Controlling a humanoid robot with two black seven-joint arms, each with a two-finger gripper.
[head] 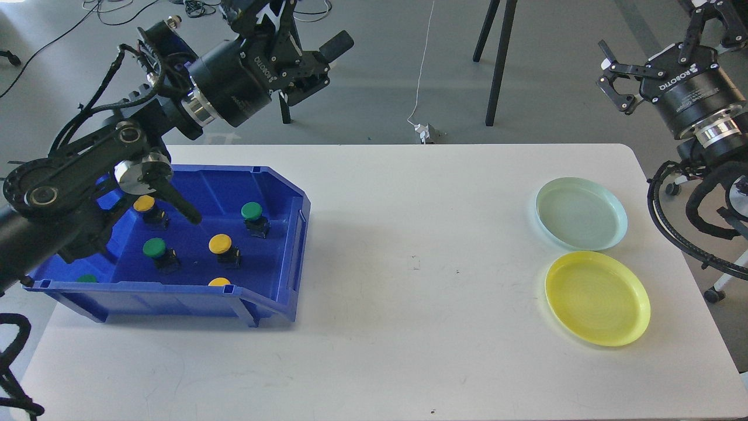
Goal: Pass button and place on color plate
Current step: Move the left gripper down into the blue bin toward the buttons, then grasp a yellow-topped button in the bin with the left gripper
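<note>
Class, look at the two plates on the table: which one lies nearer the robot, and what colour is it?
The yellow plate. It lies nearer the table's front edge, closer to the robot, while the pale green plate lies just behind it.

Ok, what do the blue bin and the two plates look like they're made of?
Blue bin: looks like moulded plastic, semi-glossy, with ribbed walls and soft highlights along the rim. Yellow plate and pale green plate: probably thin plastic, slightly translucent and smooth, with faint concentric rings. None can be confirmed from sight alone.

Left gripper (327,61) and right gripper (613,82) both raised, fingers spread, holding nothing
</note>
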